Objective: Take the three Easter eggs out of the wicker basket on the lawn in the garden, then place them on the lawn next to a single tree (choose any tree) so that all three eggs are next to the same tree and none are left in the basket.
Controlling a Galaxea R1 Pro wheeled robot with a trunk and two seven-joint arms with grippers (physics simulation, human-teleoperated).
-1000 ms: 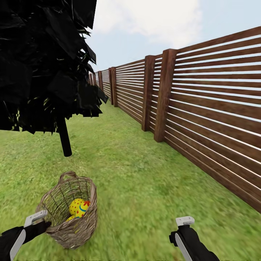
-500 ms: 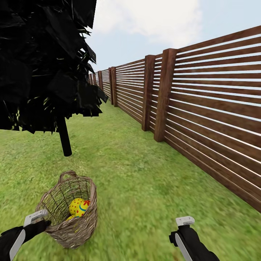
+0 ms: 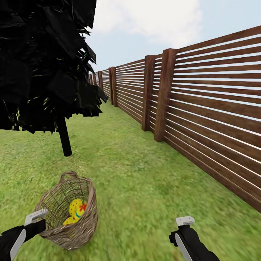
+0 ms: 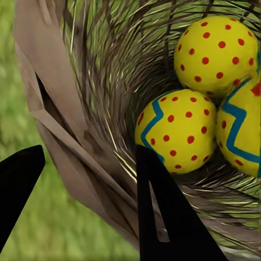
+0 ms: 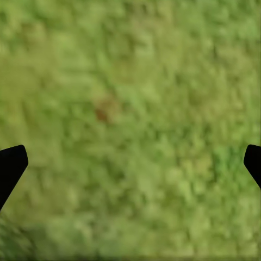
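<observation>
Eggs (image 4: 176,130) lie inside the wicker basket (image 3: 69,212) on the lawn (image 3: 145,188); the left gripper (image 4: 87,201), only partly open, straddles the basket's near rim, far closer than the wide-open right gripper (image 5: 130,163).

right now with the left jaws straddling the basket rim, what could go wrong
The left gripper has one finger inside the wicker basket and one outside its wall, so closing would probably pinch wicker rather than an egg. The basket already leans; pushing further may tip it. The three eggs sit packed together, so taking one could jostle the others.
</observation>
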